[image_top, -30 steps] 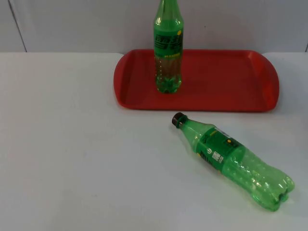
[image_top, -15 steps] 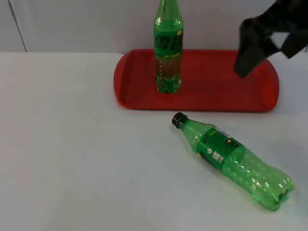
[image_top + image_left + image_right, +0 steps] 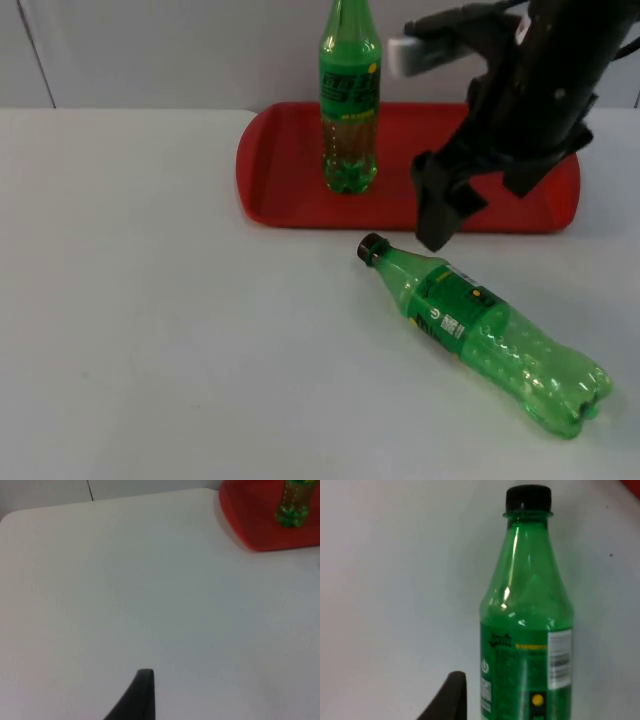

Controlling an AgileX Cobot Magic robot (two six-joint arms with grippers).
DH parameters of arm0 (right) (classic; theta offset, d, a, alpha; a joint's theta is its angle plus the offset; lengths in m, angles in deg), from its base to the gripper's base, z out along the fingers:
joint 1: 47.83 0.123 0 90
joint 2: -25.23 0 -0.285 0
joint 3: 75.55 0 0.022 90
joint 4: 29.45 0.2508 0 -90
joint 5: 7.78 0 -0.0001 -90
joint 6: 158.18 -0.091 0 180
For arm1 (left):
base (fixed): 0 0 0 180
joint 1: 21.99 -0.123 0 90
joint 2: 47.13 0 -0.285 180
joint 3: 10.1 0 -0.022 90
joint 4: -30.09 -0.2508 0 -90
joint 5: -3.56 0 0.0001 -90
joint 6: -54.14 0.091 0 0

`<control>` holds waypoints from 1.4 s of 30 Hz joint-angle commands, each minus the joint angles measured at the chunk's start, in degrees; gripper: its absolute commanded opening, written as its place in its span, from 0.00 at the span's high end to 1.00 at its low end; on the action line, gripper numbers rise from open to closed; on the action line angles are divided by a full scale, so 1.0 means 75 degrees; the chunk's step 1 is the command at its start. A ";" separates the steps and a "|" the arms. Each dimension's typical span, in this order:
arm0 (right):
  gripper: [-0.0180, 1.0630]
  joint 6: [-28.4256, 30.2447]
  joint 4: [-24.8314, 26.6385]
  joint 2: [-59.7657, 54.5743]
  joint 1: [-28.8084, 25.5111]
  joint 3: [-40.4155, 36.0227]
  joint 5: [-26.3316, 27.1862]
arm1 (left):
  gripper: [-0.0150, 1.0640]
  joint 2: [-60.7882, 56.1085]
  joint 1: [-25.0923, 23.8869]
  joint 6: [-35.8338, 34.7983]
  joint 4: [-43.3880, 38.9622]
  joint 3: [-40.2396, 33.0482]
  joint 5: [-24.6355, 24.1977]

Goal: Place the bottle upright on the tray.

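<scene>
- Two green bottles were there. One bottle (image 3: 482,336) lay on its side on the white table (image 3: 150,300), near the front edge of the red tray (image 3: 300,200) but not touching it. Its black cap (image 3: 371,248) pointed at the tray.
- W/ the right wrist cam, that bottle (image 3: 527,630) looked close, cap (image 3: 528,498) and label easy to see.
- 2nd bottle (image 3: 349,100) stood up straight on the tray, toward its left side. It also showed far off in the left wrist view (image 3: 294,502).
- Right gripper (image 3: 440,215) hung just above the lying bottle's neck, over the tray's front edge, not touching it. Fingers wide apart.
- Left gripper (image 3: 142,695) waited over bare table, away from the tray. Couldn't tell how its fingers were, though.
</scene>
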 commanded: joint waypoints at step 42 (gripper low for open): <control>0.08 -0.1062 -0.0987 -0.2199 0.0386 0.0021 0.1580 | 0.01 -0.0026 -0.0012 -0.0014 -0.0011 -0.0033 -0.0002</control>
